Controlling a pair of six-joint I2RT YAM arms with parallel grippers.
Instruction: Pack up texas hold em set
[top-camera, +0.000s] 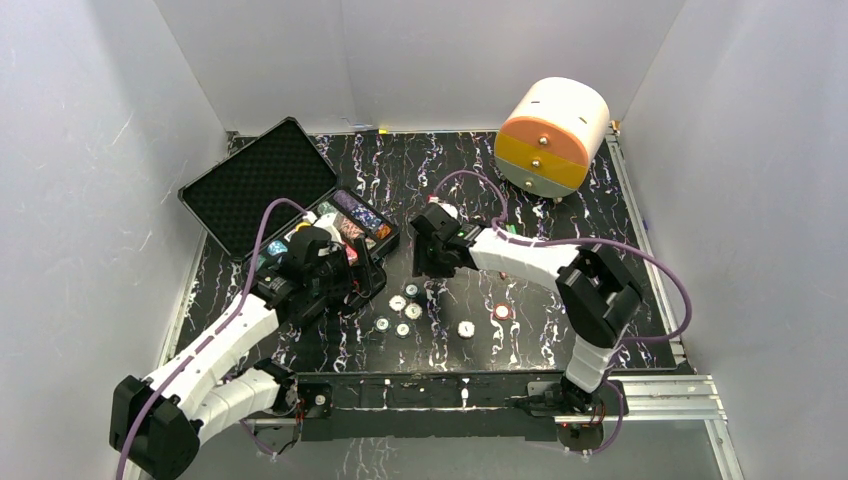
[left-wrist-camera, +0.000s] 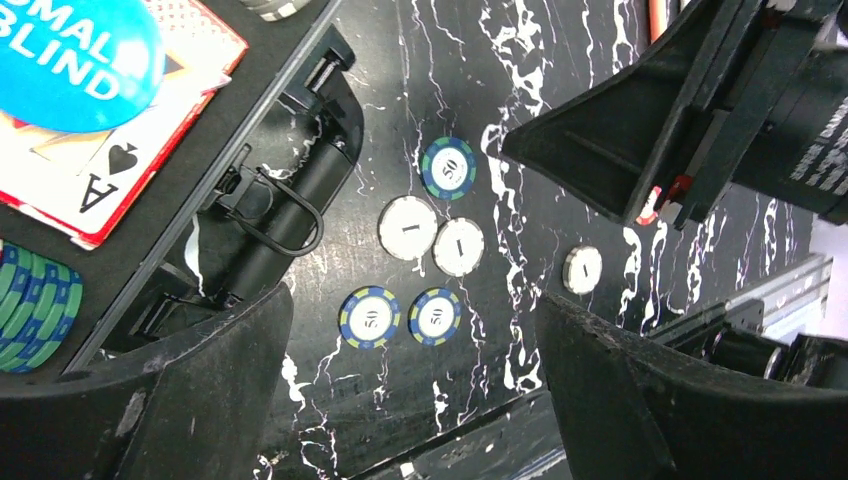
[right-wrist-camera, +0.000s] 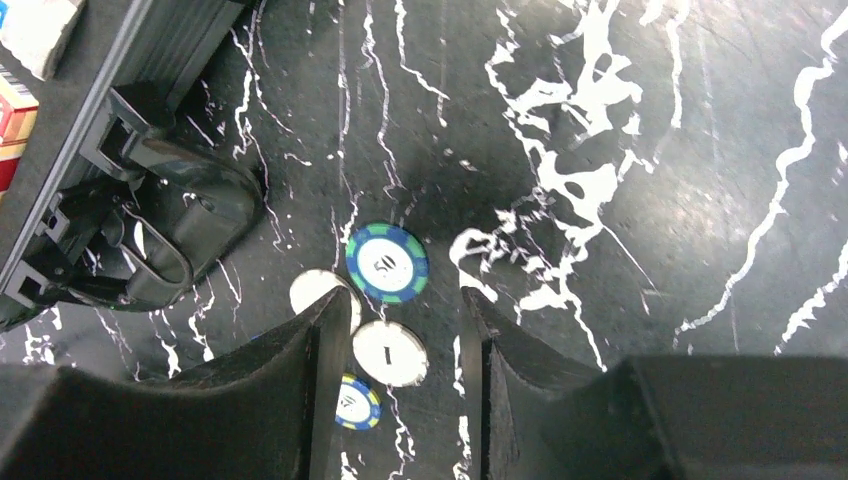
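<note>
The black case (top-camera: 262, 182) lies open at the back left, its lid folded back and its tray (top-camera: 352, 222) filled with chips. In it I see the red-backed card deck (left-wrist-camera: 120, 150) under a blue button (left-wrist-camera: 75, 55). Several loose chips (top-camera: 412, 310) lie on the table in front of the case. My left gripper (left-wrist-camera: 412, 300) hovers wide open over two blue chips (left-wrist-camera: 369, 317), beside the case's front edge. My right gripper (right-wrist-camera: 405, 298) is just right of it, jaws narrowly apart over a white chip (right-wrist-camera: 389, 353), with a blue-green chip (right-wrist-camera: 387, 262) ahead. Neither holds anything.
A big orange-and-white cylinder (top-camera: 552, 135) stands at the back right. The case's handle and latches (right-wrist-camera: 150, 230) jut toward the loose chips. White walls close in the table on three sides, and a metal rail (top-camera: 480, 385) runs along the near edge.
</note>
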